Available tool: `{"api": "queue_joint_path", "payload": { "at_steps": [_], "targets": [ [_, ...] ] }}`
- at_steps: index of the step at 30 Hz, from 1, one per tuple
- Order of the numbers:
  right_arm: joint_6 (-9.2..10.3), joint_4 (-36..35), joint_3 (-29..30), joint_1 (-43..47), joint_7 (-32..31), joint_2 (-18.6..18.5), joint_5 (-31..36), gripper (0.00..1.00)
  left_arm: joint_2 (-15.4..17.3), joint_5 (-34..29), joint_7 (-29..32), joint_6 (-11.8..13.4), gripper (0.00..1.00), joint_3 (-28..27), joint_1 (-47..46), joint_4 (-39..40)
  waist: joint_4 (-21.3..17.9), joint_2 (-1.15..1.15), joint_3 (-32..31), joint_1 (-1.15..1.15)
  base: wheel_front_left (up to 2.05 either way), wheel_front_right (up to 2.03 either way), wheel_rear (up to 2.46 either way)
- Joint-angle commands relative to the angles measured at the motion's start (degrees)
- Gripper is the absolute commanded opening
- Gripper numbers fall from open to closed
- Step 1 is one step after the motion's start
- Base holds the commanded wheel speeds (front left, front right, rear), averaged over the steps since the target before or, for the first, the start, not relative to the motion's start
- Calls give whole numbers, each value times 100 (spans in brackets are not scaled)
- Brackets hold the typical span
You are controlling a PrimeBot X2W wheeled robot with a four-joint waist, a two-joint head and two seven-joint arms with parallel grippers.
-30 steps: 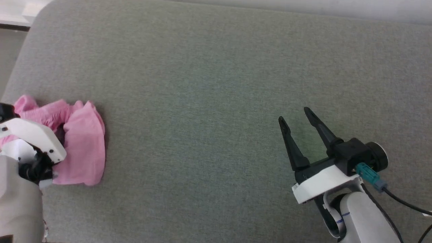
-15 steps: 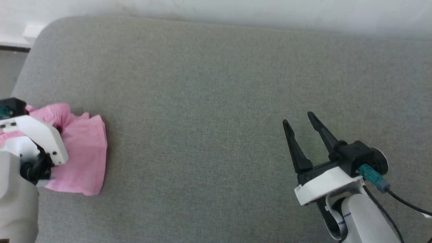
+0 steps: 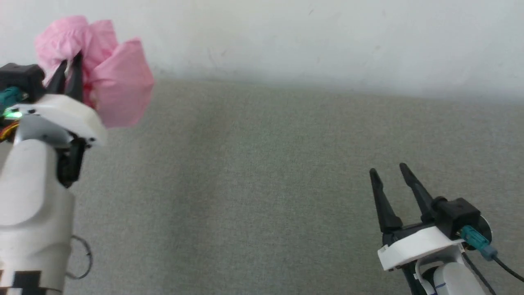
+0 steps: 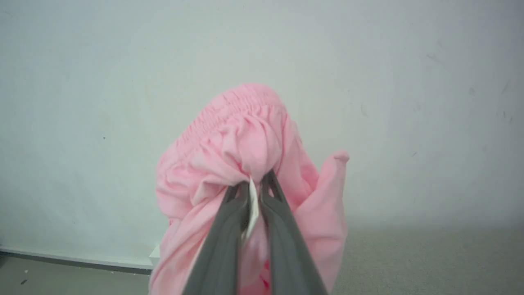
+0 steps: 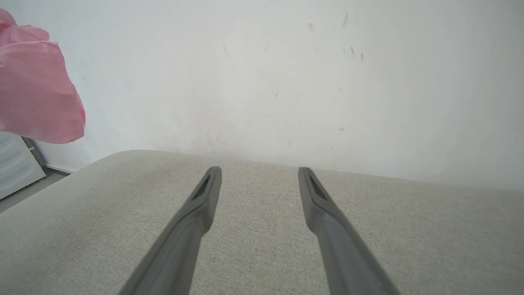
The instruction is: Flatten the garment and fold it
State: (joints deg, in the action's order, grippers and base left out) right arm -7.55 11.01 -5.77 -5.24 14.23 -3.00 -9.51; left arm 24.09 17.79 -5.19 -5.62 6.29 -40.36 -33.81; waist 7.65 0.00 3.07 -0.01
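Head view looks forward and down over the surface (image 3: 262, 184). Both wrist views face the wall (image 4: 409, 102), sharing the garment (image 5: 37, 90).

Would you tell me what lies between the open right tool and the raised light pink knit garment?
Just bare grey woven cushion, per the head view.

Plain indoor room, home-like or a bare test room; cannot tell which.

Broad padded surface (image 3: 262, 184) in grey-green woven upholstery, rounded at corner and edge, like a sofa seat or large cushion. Right behind it, a bare white painted wall (image 3: 307, 37) with small scuffs and dark flecks. At the left end, a strip of grey floor (image 4: 61, 282) meets the wall at a white skirting (image 4: 82, 257) with a dark line beneath. A pale flat panel (image 5: 16, 164) stands near that corner.
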Motion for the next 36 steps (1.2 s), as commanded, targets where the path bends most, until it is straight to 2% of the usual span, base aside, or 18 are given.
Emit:
{"api": "queue_joint_path", "payload": {
  "at_steps": [1, 7, 12, 17, 22, 23, 24, 25, 30, 36],
  "targets": [
    [6, -91, 82, 80, -3, 12, 14, 100, -213, -36, -153, 72, 0, 97, -35, 215, -314, 0, -242, 1, 0, 0, 0],
    [6, -333, 309, 255, -168, 12, 91, 100, -1030, 22, -275, 77, 0, 608, 462, 804, -700, 0, -255, 1, 0, 0, 0],
    [6, -501, 362, 325, -287, 12, 96, 100, -1727, 125, -216, 11, 0, 1206, 1086, 848, -1036, 0, -195, 1, 0, 0, 0],
    [6, -582, 331, 397, -332, 12, 51, 100, -1981, 205, -217, -38, 0, 1719, 1663, 553, -1232, 0, -159, 1, 0, 0, 0],
    [6, -589, 290, 499, -338, 12, -36, 100, -2092, 406, -283, -67, 0, 2228, 2271, 38, -1333, 0, -127, 1, 0, 0, 0],
    [6, -585, 277, 516, -331, 12, -49, 100, -2099, 390, -321, -67, 17, 2331, 2338, -39, -1339, 0, -128, 1, 0, 0, 0],
    [6, -580, 269, 535, -326, 12, -81, 100, -2104, 397, -381, -63, 62, 2405, 2392, -92, -1334, 0, -130, 1, 0, 0, 0],
    [6, -574, 267, 555, -319, 12, -102, 100, -2108, 402, -470, -44, 100, 2462, 2428, -115, -1320, 0, -138, 1, 0, 0, 0],
    [6, -585, 247, 655, -317, 13, -44, 100, -2116, 198, -928, 123, 100, 2606, 2442, 316, -1184, 0, -221, 1, 0, 0, 0],
    [6, -711, 327, 784, -357, 13, 3, 100, -2071, -97, -978, 379, 100, 2263, 2666, 1525, -994, 0, -346, 1, 0, 0, 0]
  ]
}}
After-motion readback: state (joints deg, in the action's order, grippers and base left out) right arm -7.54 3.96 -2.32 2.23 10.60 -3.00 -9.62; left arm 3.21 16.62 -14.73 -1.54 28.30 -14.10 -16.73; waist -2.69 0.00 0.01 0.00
